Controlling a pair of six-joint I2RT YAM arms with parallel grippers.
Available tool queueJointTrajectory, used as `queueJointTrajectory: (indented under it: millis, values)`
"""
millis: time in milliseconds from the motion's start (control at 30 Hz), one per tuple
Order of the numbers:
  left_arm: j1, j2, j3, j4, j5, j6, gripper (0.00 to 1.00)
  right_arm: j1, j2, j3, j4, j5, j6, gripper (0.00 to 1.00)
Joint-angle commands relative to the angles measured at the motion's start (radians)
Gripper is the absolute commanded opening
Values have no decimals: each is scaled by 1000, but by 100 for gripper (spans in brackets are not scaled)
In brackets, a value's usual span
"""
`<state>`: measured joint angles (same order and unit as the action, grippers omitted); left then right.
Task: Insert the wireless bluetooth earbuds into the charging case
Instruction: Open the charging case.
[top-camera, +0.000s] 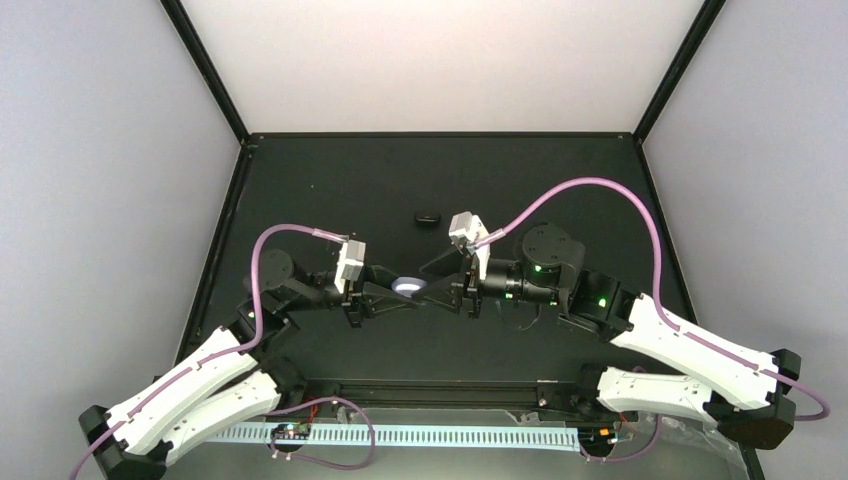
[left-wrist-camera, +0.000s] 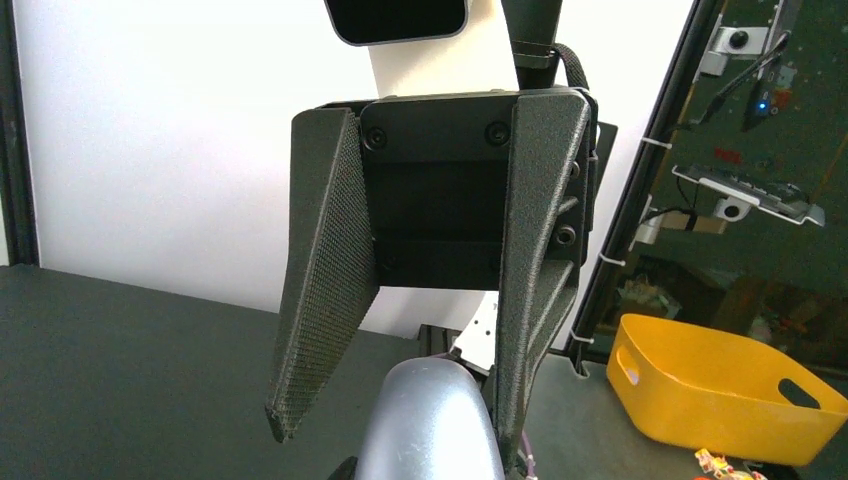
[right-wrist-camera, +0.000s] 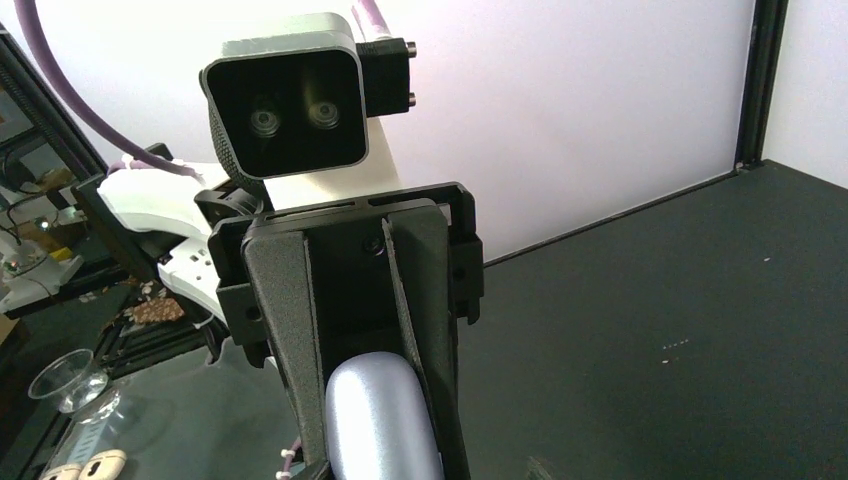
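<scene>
Case lengthwise between left gripper, clenched on it, and right gripper, jaws spread; overhead only: black oval piece.

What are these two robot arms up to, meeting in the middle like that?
Both arms have brought their tools together over the middle of the black table, with a pale lavender charging case between them. The left tool has its fingers closed around the case, and the right tool sits against it with one finger touching. A small black oval piece lies alone farther back. No earbuds can be made out, and the case looks shut.
</scene>
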<state>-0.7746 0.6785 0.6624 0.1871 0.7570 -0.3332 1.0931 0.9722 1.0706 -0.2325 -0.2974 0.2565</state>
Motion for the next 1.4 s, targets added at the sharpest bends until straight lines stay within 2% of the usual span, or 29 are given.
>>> queueJointTrajectory:
  millis: [0,300,1367]
  values:
    - [-3,-16,15,58,24,4,2,-1,-1,-3,-26,88,6,48]
    - [-5,-30,9,39,27,9,2,-20,1,-6,-38,236,68,44]
    - [-5,22,-32,100,-13,-91,2,-45,16,-25,-54,297,95,48]
